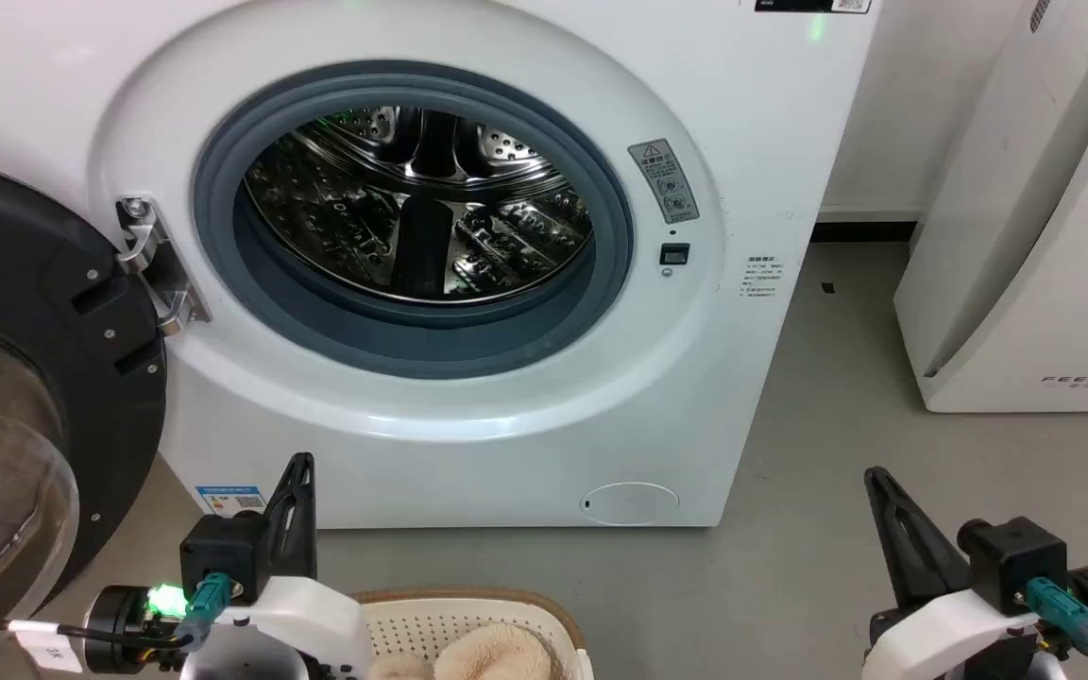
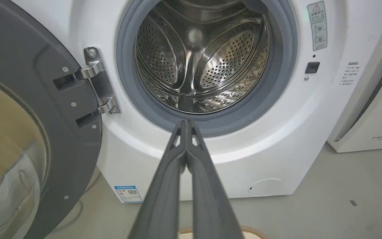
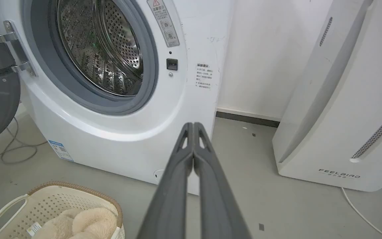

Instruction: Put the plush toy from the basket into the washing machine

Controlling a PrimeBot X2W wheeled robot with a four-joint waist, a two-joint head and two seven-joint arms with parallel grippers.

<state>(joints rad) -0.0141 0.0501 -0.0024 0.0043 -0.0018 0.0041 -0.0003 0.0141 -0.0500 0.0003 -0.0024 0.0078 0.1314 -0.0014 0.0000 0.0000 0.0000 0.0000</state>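
The white washing machine (image 1: pixel 468 416) stands ahead with its black-framed glass door (image 1: pixel 25 378) swung open to the left and the steel drum (image 1: pixel 416 203) bare inside. On the floor in front sits the cream basket (image 1: pixel 431 623) with a brown rim, and the fluffy plush toy (image 1: pixel 492 654) lies in it. The basket (image 3: pixel 41 205) and the toy (image 3: pixel 88 222) also appear at the lower left of the right wrist view. My left gripper (image 1: pixel 301 465) is shut beside the basket's left end, holding nothing. My right gripper (image 1: pixel 875 477) is shut and empty, well to the basket's right.
A white slanted FEELAIR appliance (image 1: pixel 1035 236) stands at the right against the wall, with a white cord (image 3: pixel 360 212) on the floor by it. Thin cables (image 3: pixel 8 156) lie on the grey floor left of the washer. Open floor (image 1: pixel 818 472) lies between washer and appliance.
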